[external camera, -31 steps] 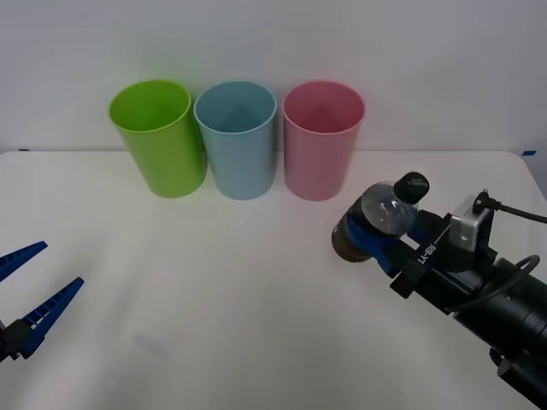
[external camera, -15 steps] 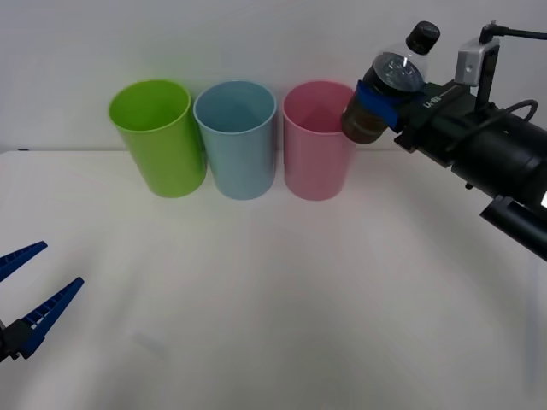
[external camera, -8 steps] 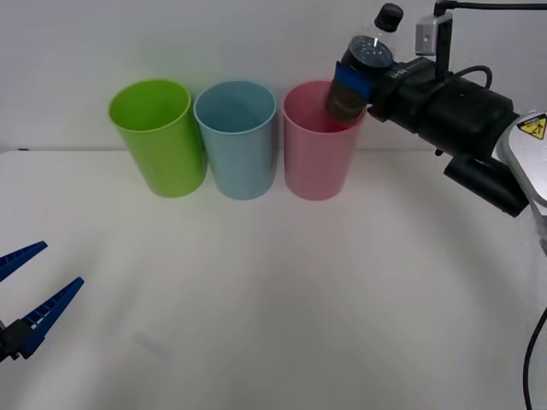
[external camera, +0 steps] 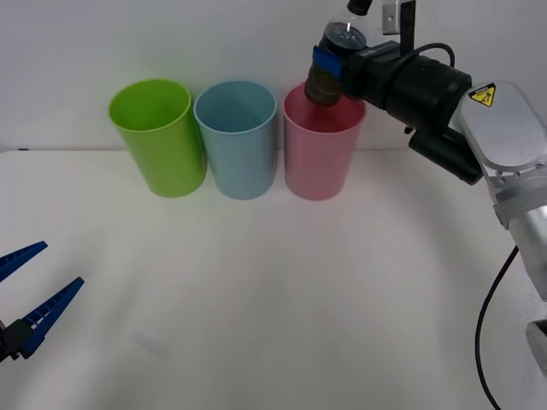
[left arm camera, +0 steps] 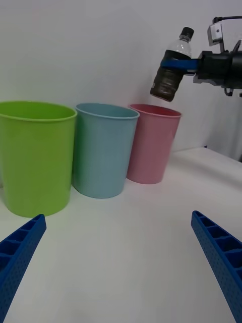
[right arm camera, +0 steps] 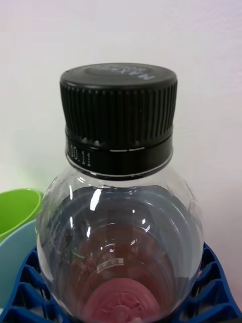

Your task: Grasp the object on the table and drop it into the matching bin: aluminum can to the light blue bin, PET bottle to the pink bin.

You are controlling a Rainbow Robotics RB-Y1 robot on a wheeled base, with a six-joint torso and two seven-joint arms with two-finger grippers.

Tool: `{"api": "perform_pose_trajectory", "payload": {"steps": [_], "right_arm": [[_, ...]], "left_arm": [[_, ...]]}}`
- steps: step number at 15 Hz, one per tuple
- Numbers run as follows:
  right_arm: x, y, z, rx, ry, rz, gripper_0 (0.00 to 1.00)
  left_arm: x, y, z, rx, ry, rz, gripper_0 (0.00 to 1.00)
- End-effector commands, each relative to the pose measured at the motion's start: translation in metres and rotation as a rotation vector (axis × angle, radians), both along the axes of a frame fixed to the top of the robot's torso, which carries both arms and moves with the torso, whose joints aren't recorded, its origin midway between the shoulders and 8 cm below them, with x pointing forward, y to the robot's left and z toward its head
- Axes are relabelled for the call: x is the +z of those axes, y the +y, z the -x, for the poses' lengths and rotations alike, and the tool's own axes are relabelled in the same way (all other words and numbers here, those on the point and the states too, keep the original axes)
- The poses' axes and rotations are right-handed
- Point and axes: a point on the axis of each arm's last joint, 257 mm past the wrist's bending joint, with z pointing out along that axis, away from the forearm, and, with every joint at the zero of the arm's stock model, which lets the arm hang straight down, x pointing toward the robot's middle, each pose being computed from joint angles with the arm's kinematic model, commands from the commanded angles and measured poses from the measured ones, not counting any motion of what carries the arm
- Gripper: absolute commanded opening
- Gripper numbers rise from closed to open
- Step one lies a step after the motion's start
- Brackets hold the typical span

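Above the pink bin (external camera: 323, 141) at the far side of the table (external camera: 256, 290), the front view shows the right gripper (external camera: 329, 67) clamped around the PET bottle (external camera: 332, 64), which hangs clear of the rim, slightly tilted, its dark base over the bin's mouth and its black cap pointing up and away. The light blue bin (external camera: 236, 139) stands just left of the pink one, with a lime green bin (external camera: 158, 137) left again, so all 3 form 1 row. Low at the near left, the left gripper (external camera: 26, 295) waits spread wide, holding nothing.

Seen from the right wrist, the bottle (right arm camera: 121, 202) sits squeezed between the 2 blue ribbed fingers (right arm camera: 214, 292), with pink showing through its clear body, which suggests the bin lies directly underneath.

From the left wrist, the bottle (left arm camera: 174, 68) hangs above the pink bin (left arm camera: 153, 142), apart from it, held by the right gripper (left arm camera: 177, 64), while the left arm's own fingers (left arm camera: 217, 257) stand far apart over bare table.

The step in hand is the release. To do it well, I judge the base should be centred over the opening, away from the near rim, before the fingers part, so that the tilted bottle falls inside rather than glancing off the edge or toppling the light bin.
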Motion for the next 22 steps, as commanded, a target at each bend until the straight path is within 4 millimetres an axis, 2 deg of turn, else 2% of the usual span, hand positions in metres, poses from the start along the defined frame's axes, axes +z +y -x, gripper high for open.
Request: {"api": "perform_pose_trajectory", "payload": {"steps": [1, 4, 5, 6, 7, 17, 20, 22], "right_arm": [[0.000, 0.003, -0.004, -0.011, -0.006, 0.009, 0.00], [0.001, 0.002, -0.004, -0.013, -0.012, 0.014, 0.01], [0.001, 0.002, -0.004, -0.015, -0.016, 0.017, 0.20], [0.002, 0.001, -0.004, -0.016, -0.018, 0.018, 0.89], [0.002, 0.000, -0.004, -0.017, -0.018, 0.017, 1.00], [0.000, -0.005, -0.004, -0.025, -0.021, 0.017, 1.00], [-0.001, -0.015, 0.012, -0.026, -0.045, 0.024, 1.00], [-0.011, -0.024, 0.033, -0.012, -0.050, 0.035, 1.00]], "left_arm": [[0.000, 0.000, 0.000, 0.000, 0.000, 0.000, 1.00], [0.000, 0.000, 0.000, 0.000, 0.000, 0.000, 1.00], [0.000, 0.000, 0.000, 0.000, 0.000, 0.000, 1.00], [0.000, 0.000, 0.000, 0.000, 0.000, 0.000, 1.00], [0.000, 0.000, 0.000, 0.000, 0.000, 0.000, 1.00], [0.000, 0.000, 0.000, 0.000, 0.000, 0.000, 1.00], [0.000, 0.000, 0.000, 0.000, 0.000, 0.000, 1.00], [0.000, 0.000, 0.000, 0.000, 0.000, 0.000, 1.00]]}}
